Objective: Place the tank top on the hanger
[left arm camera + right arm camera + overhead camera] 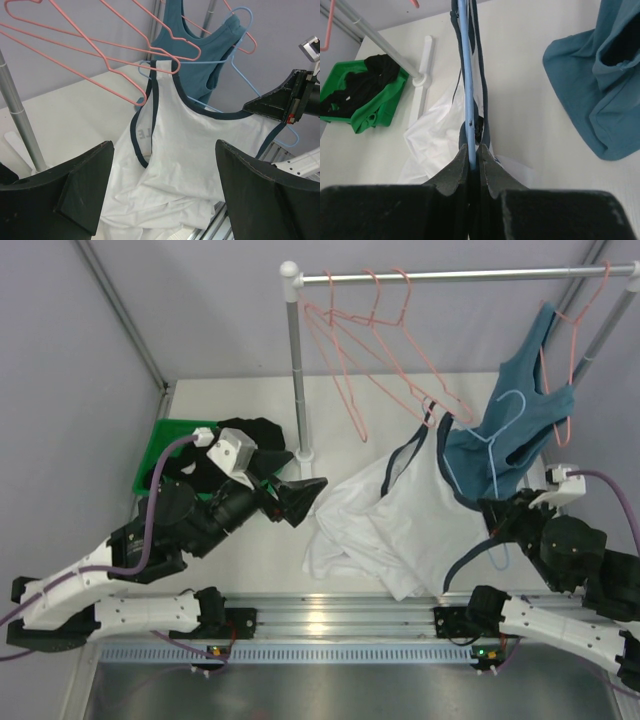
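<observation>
Tank top (385,515) hangs with only its lower part crumpled below, its navy-trimmed neck and one strap raised over the blue hanger (466,75). Right claw (474,156) pinches the hanger's wire and holds it upright. Left claw (162,150) is spread wide and empty, hovering just left of the white cloth

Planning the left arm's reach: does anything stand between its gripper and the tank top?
Nothing visible does. The open left gripper faces the tank top across bare table; the pink hangers hang higher, clear of that line.
</observation>
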